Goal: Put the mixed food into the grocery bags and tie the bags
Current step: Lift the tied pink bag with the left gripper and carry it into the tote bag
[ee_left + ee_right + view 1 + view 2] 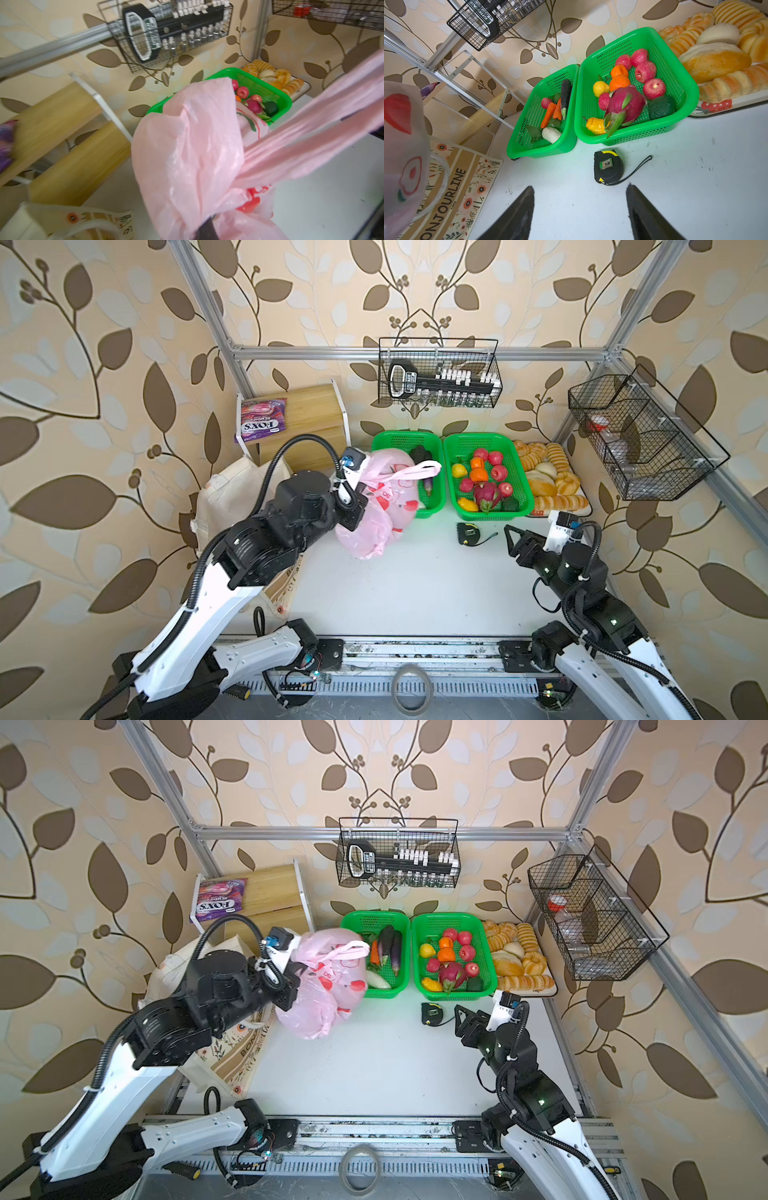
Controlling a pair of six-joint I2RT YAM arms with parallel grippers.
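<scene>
My left gripper (354, 512) is shut on the gathered top of the pink plastic grocery bag (374, 526), in front of the left green basket. The bag bulges, and one handle loop (417, 469) stretches out over that basket. In the left wrist view pink film (187, 149) wraps round a dark finger (206, 228). The cream floral tote (232, 1052) lies at the left behind my left arm; its lettering (446, 199) shows in the right wrist view. The mixed food is mostly in view. My right gripper (513, 539) (579, 205) stands open and empty near a tape measure.
Two green baskets, one of vegetables (376, 957) and one of fruit (486, 477), stand at the back, with a bread tray (552, 481) to their right. A tape measure (608, 168) lies before the fruit basket. A wooden shelf (307, 414) carries a purple FOX'S packet (262, 420). Wire baskets (438, 373) hang on the walls.
</scene>
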